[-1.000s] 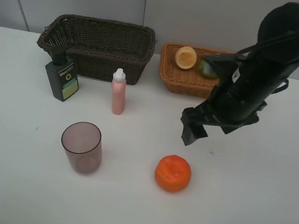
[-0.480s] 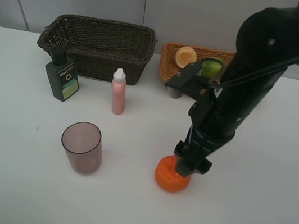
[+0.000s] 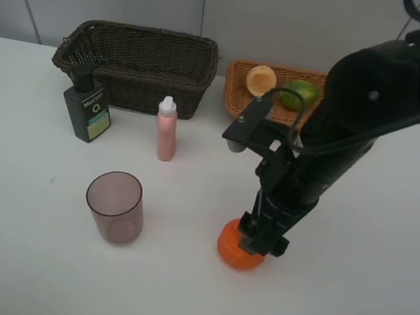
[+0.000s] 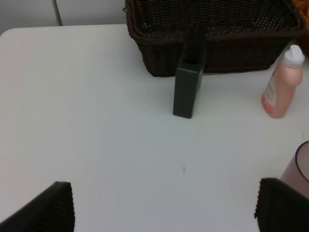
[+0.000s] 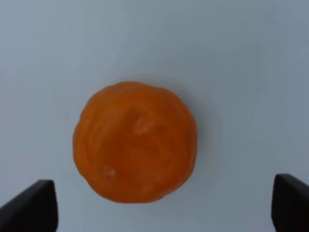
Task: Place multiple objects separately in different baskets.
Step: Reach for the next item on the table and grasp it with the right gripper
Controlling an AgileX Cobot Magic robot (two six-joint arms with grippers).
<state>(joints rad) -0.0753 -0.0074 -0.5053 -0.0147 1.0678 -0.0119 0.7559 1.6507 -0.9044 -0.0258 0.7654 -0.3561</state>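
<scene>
mauve cup (image 3: 114, 206) near orange fruit (image 5: 135, 162)

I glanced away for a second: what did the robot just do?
The right gripper swung from beside the tan basket down to the orange and now hangs open over it, not gripping. Nothing was picked up or let go. Everything else stayed put: cup, pink bottle, dark bottle, dark basket.

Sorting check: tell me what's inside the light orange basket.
A peach-like fruit and a green fruit lie in the light orange basket; the right arm hides its right end.
</scene>
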